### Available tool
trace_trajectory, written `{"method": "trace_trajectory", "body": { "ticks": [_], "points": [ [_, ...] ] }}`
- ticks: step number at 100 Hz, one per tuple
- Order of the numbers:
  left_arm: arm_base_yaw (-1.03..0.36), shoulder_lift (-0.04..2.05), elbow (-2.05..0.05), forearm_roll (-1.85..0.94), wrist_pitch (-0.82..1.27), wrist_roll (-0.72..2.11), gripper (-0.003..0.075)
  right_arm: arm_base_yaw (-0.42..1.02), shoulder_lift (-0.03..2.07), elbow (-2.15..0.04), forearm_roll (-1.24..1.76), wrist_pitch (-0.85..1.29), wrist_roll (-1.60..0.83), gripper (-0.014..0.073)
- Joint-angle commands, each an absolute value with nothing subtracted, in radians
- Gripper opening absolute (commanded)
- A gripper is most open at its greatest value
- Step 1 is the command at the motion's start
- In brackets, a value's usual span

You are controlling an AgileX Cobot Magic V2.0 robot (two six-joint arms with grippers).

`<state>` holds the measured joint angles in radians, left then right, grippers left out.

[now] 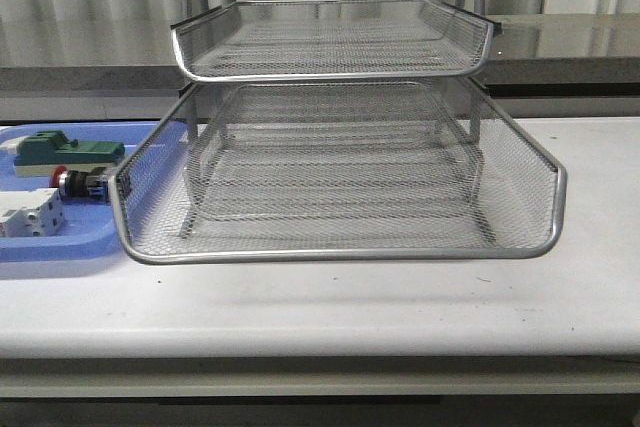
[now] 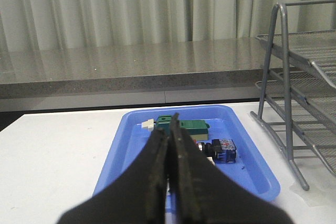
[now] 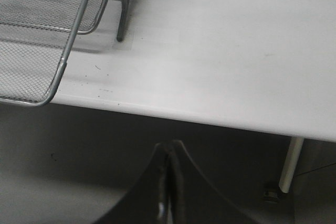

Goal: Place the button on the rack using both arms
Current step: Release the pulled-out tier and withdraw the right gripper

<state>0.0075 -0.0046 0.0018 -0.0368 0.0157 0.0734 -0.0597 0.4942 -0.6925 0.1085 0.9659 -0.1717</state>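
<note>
Red-capped, the button (image 1: 78, 183) is seen lying on its side in the blue tray (image 1: 60, 245), ahead of the closed left gripper (image 2: 169, 145), while the right gripper (image 3: 169, 153), also closed, is kept beyond the rack (image 1: 340, 187).

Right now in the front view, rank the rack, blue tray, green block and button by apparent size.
1. rack, by far the largest
2. blue tray, partly hidden behind the rack
3. green block
4. button, smallest; partly hidden by the rack's corner

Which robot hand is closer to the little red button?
Left. The left gripper, shut, faces the blue tray holding the button. The right gripper, shut, hangs off the table's front edge near the rack.
</note>
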Motion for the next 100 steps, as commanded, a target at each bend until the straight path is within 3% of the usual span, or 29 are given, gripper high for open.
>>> {"method": "trace_trajectory", "body": {
  "ticks": [1, 46, 67, 100],
  "points": [
    [0.011, -0.037, 0.044, -0.038, -0.059, 0.067, -0.0020, -0.066, 0.497, -0.718, 0.107, 0.914, -0.172, -0.0071],
    [0.011, -0.037, 0.044, -0.038, -0.059, 0.067, -0.0020, -0.066, 0.497, -0.718, 0.107, 0.914, -0.172, -0.0071],
    [0.011, -0.037, 0.044, -0.038, -0.197, 0.067, -0.0020, -0.066, 0.497, -0.718, 0.107, 0.916, -0.172, -0.0071],
    [0.011, -0.037, 0.044, -0.038, -0.222, 0.067, -0.0020, -0.066, 0.497, -0.718, 0.107, 0.916, -0.172, -0.0071]
  ]
}}
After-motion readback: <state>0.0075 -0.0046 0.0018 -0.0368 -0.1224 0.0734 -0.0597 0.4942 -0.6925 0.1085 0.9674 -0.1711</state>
